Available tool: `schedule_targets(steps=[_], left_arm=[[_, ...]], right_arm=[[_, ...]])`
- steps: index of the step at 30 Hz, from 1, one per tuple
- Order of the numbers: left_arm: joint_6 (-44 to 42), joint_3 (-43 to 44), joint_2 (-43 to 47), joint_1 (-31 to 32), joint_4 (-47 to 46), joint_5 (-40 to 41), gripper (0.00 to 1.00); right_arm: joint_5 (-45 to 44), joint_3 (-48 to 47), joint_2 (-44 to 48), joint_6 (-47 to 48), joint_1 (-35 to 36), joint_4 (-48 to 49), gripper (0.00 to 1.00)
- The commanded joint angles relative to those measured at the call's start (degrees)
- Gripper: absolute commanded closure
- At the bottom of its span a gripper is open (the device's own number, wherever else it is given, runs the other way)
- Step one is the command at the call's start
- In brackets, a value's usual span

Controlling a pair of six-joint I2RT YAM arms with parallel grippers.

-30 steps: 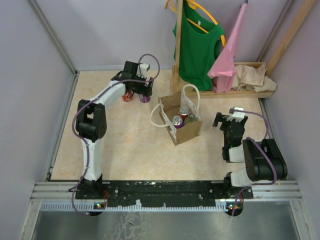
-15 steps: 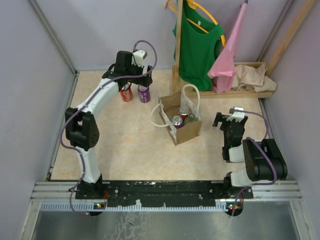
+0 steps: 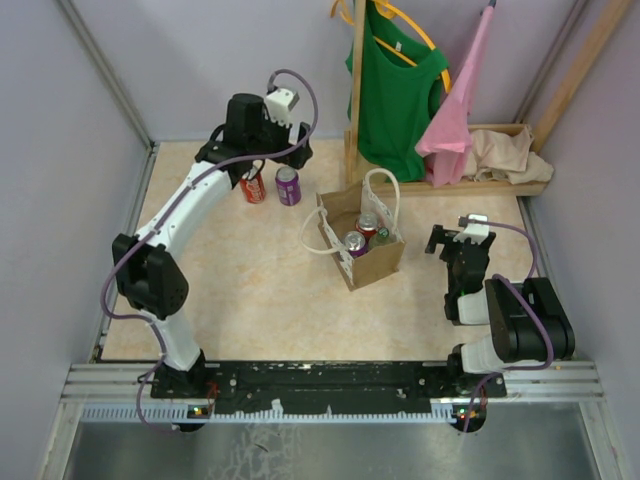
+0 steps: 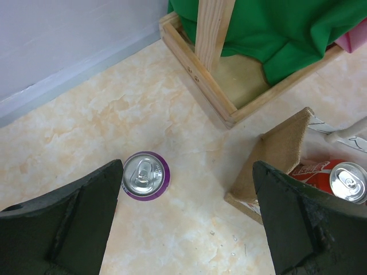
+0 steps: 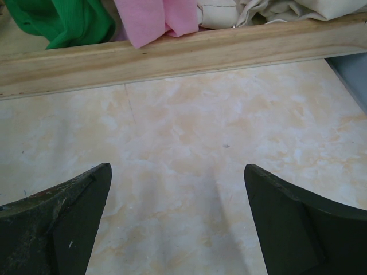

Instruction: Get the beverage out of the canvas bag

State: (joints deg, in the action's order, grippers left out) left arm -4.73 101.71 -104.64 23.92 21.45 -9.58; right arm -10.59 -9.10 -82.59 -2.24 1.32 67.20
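The tan canvas bag (image 3: 362,248) with white rope handles stands mid-table and holds two cans (image 3: 357,240) and a small bottle. A purple can (image 3: 288,185) and a red can (image 3: 253,185) stand upright on the table at the back left. My left gripper (image 3: 270,150) hovers above and behind them, open and empty. In the left wrist view the purple can (image 4: 145,175) is beside the left finger, and the bag's corner (image 4: 281,153) with a red can (image 4: 344,180) shows at right. My right gripper (image 3: 455,242) is open and empty, right of the bag, over bare floor (image 5: 178,189).
A wooden rack (image 3: 358,90) with a green shirt (image 3: 398,95) and a pink garment (image 3: 455,115) stands at the back. A beige cloth heap (image 3: 510,155) lies on its base. Grey walls close in both sides.
My left gripper has risen off the purple can it stood over; the arm has swung left. The right arm has not moved.
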Motion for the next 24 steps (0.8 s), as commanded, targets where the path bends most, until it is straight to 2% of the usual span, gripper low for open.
schedule_targets(steps=[1, 14, 24], left_arm=[[-0.59, -0.67, 3.69, 0.50, -0.98, -0.25, 0.00], [-3.72, -0.94, 6.03, 3.98, -0.85, 0.88, 0.00], [-10.65, 1.74, 2.03, 8.63, 2.01, -0.90, 0.01]], right_arm=[[0.02, -1.22, 0.01, -0.46, -0.09, 2.45, 0.01], [0.01, -1.18, -0.03, -0.44, -0.09, 2.50, 0.01], [-0.04, -1.18, -0.02, -0.46, -0.14, 2.48, 0.01]])
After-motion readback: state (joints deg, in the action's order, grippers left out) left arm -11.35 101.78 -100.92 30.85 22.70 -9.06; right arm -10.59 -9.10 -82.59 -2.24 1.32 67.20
